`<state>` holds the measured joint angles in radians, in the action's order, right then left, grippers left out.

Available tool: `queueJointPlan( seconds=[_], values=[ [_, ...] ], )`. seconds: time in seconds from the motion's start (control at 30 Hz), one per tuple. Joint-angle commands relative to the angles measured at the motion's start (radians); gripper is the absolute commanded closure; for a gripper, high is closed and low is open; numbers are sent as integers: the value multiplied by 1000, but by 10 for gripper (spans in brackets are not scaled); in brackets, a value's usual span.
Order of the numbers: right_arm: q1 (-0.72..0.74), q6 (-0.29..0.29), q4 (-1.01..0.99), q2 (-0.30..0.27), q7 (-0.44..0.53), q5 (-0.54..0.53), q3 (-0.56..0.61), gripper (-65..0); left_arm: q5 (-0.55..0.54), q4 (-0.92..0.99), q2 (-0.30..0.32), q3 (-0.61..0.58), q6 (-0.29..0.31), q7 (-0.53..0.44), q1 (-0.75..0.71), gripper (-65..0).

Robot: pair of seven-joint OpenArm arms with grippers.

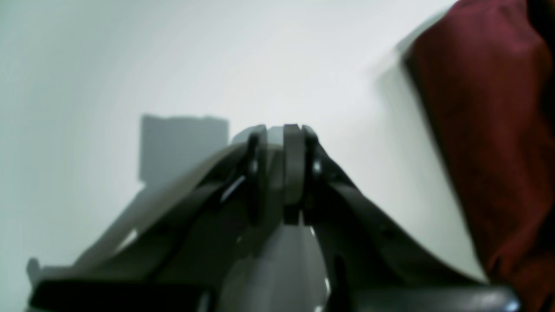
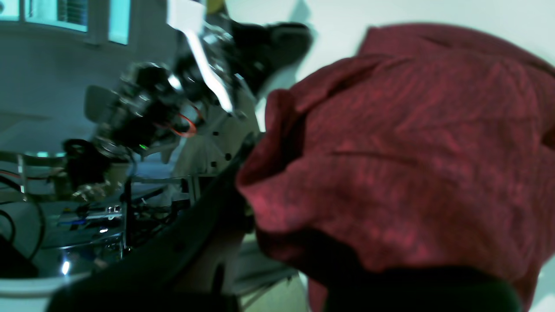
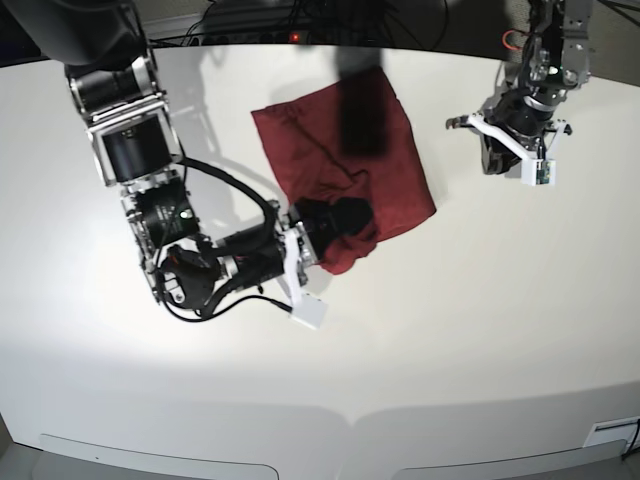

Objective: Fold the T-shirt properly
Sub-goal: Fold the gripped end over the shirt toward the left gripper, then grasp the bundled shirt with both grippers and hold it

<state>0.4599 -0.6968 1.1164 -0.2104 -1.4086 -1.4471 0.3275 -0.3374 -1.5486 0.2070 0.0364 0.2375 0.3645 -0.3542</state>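
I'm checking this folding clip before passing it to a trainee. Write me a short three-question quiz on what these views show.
1. True or false: the left end effector grips the T-shirt.
2. Which end effector is closed on a bunched corner of the shirt?
A. left
B. right
C. both
3. Fill in: the shirt lies on a ____ table.

Key:
1. False. It is closed on nothing, out over bare table, apart from the cloth.
2. B. The right end effector has fabric gathered around its jaws in the right wrist view.
3. White.
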Motion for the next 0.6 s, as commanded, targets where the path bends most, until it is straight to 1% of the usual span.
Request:
queueJointPlan(
  seconds=[0.0,0.07,0.17,0.3,0.4,0.5,0.53,0.57],
  values=[
    [30,-1,17,19,12,-36,-6,0,0,14,-6,0,28,49,-9,-74],
    [26,-1,17,57,12,-36,-6,0,1,38,-28,0,68,44,-8,-74],
    [5,-1,17,111,12,-35,-6,0,37,65,-59,0,98,24,-8,-74],
    [-33,-1,17,161,12,48,-6,0,98,73,-79,0,100,19,-9,-74],
    [-47,-1,17,169,12,55,-6,-4,102,73,-76,0,100,19,-8,-74],
    [-47,-1,17,169,12,35,-6,-187,103,73,-72,2,99,19,-8,-74],
    [-47,-1,17,169,12,3,-6,-230,103,73,-70,2,100,18,-7,-74],
    [-47,-1,17,169,12,-35,-6,-257,105,73,-70,3,100,18,-5,-74]
  ],
)
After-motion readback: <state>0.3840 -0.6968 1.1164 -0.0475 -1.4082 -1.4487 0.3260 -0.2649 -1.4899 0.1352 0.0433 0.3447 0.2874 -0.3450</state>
